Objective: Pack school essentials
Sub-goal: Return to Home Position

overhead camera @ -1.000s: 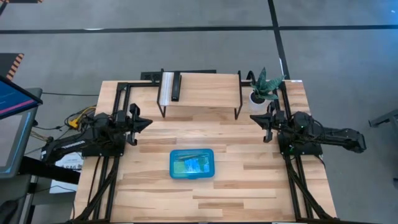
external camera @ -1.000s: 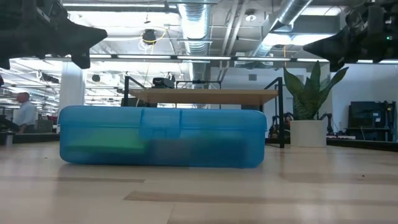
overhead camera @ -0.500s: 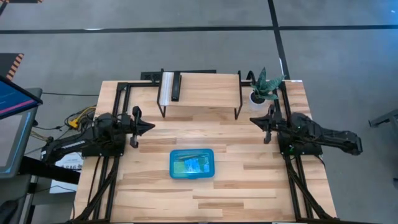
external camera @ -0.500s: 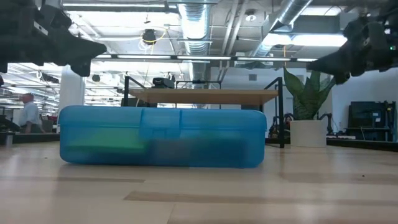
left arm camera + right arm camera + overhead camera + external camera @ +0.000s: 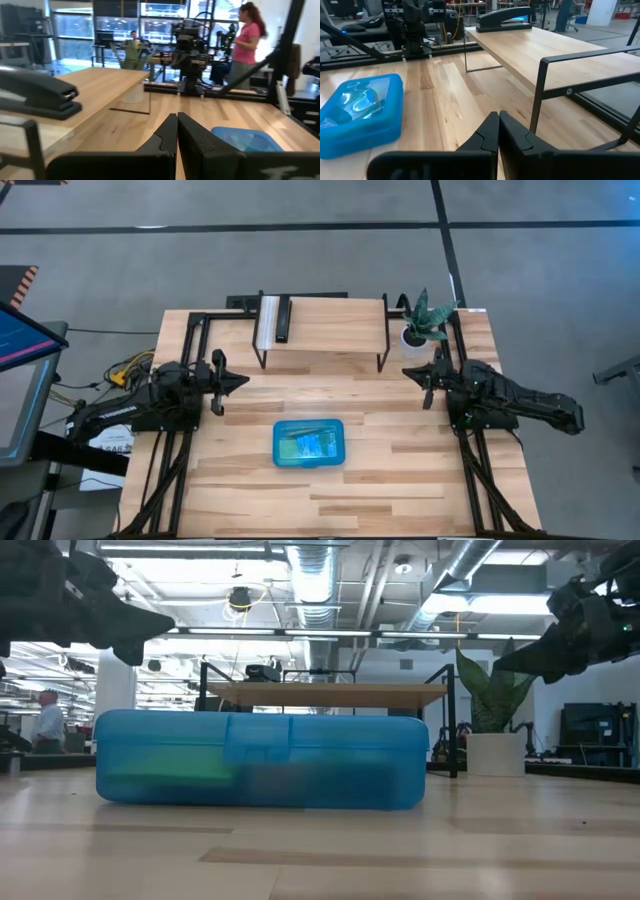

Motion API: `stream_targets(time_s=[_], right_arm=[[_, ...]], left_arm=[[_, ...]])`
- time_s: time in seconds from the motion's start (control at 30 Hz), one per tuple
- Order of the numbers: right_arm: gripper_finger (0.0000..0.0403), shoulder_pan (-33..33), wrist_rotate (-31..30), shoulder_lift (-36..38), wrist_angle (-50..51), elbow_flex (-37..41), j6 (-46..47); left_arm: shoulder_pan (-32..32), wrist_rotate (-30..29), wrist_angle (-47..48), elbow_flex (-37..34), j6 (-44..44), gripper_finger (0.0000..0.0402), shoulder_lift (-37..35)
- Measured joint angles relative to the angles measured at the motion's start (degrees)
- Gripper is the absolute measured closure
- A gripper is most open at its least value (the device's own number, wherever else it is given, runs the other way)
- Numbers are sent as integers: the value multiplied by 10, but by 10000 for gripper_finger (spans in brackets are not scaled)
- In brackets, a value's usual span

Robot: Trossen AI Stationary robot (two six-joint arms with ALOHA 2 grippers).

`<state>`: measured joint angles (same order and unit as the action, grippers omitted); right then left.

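Observation:
A closed blue translucent case (image 5: pixel 309 443) lies flat on the table's middle, toward the near edge. Green and pale school essentials (image 5: pixel 306 444) show dimly through its lid, and a green block (image 5: pixel 165 766) shows through its wall. My left gripper (image 5: pixel 240 379) hangs shut above the table's left side, pointing toward the middle, with nothing between its fingers (image 5: pixel 177 118). My right gripper (image 5: pixel 406 370) hangs shut above the right side, pointing inward and slightly down (image 5: pixel 498 116). Both stand well clear of the case.
A wooden riser on black legs (image 5: pixel 322 330) stands at the far edge, carrying a black stapler (image 5: pixel 283 320) and a white strip (image 5: pixel 267 322). A potted plant (image 5: pixel 425 322) stands at the far right corner. People show in the room beyond the table (image 5: pixel 245 40).
Both grippers have tipped their fingertips downward while staying over their own sides of the table, the right one more and sinking a little. The case has not moved.

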<state>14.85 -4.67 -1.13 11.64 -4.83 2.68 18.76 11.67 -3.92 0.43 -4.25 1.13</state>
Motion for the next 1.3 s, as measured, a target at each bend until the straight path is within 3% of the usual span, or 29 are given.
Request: stream_targets(time_s=[0.27,1.3], right_arm=[[373,0,0,0,-1,0,-1],[375,0,2,0,-1,1,-1]], left_arm=[[0,-36,6,0,-5,401,0],[0,-36,6,0,-5,401,0]])
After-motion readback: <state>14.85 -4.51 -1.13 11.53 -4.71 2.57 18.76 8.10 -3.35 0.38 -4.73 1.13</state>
